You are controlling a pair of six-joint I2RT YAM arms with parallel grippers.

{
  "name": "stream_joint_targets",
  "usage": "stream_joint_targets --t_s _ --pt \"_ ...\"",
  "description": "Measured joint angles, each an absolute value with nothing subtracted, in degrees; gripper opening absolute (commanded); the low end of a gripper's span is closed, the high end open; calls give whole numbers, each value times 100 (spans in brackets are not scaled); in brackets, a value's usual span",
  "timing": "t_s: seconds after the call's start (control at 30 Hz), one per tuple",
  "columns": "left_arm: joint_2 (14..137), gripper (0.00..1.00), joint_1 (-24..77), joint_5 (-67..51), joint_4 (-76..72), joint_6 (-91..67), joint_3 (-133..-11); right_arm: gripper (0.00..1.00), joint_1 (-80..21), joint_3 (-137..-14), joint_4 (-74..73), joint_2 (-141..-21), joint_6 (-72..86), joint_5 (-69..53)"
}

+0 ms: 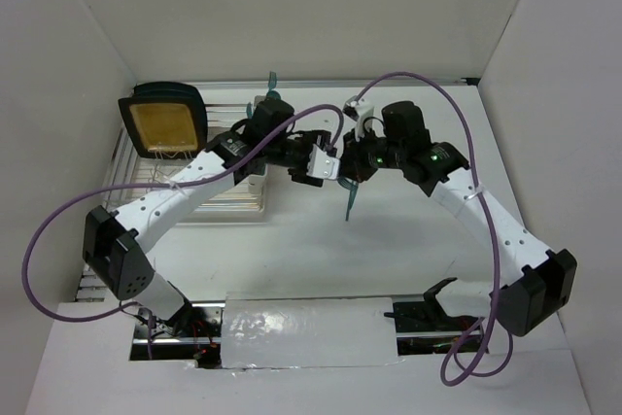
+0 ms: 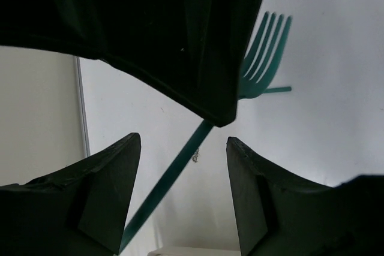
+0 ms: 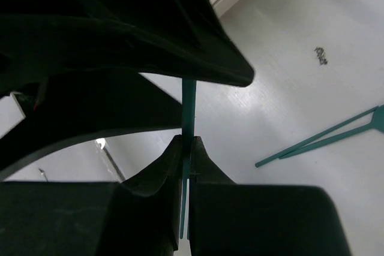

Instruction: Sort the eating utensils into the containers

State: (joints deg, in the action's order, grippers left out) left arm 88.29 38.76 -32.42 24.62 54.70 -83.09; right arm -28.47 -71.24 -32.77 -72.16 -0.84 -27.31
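Note:
My right gripper (image 3: pixel 187 142) is shut on a teal-green fork (image 3: pixel 188 103) and holds it upright above the table; in the top view the fork (image 1: pixel 350 197) is hidden between the grippers. My left gripper (image 2: pixel 183 145) is open right beside it, jaws wide apart. The fork's handle (image 2: pixel 171 175) slants between them near the left finger without being pinched, and its tines (image 2: pixel 265 52) show beyond. The cream containers (image 1: pixel 256 185) lie mostly hidden under my left arm, with teal utensils (image 1: pixel 272 83) sticking up at their far end. Two more teal utensils (image 3: pixel 321 141) lie on the table.
A clear wire-ribbed dish rack (image 1: pixel 146 177) stands at the left with a dark-rimmed yellow plate (image 1: pixel 163 121) leaning at its back. White walls close in on the left, back and right. A pale cover (image 1: pixel 309 330) lies at the near edge between the arm bases.

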Motion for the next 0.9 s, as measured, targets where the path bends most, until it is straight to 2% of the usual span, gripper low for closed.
stream_joint_targets --t_s 0.07,0.17,0.4,0.63,0.77,0.87,0.9 --pt "8947 71 3977 -2971 2390 5616 -8315 0 -2845 -7017 -3282 -7137 -12 -2749" --pt "8997 65 4110 -2624 2202 5870 -8276 0 -2845 -6971 -3301 -7059 64 -2777" --pt "9002 43 4322 -2117 1835 6414 -8156 0 -2755 -6969 -3277 -6984 167 -2786" --pt "9002 33 4407 -2016 1538 6755 -7867 1 -2714 -6969 -3374 -6984 187 -2700" --pt "9002 20 4410 -2018 1533 6855 -7795 7 -2665 -6971 -3363 -6976 246 -2674" --pt "9002 12 4412 -2051 1498 6901 -7712 18 -2637 -6971 -3369 -6945 327 -2637" --pt "9002 11 4418 -2060 1463 6897 -7695 26 -2637 -6971 -3374 -6934 366 -2628"
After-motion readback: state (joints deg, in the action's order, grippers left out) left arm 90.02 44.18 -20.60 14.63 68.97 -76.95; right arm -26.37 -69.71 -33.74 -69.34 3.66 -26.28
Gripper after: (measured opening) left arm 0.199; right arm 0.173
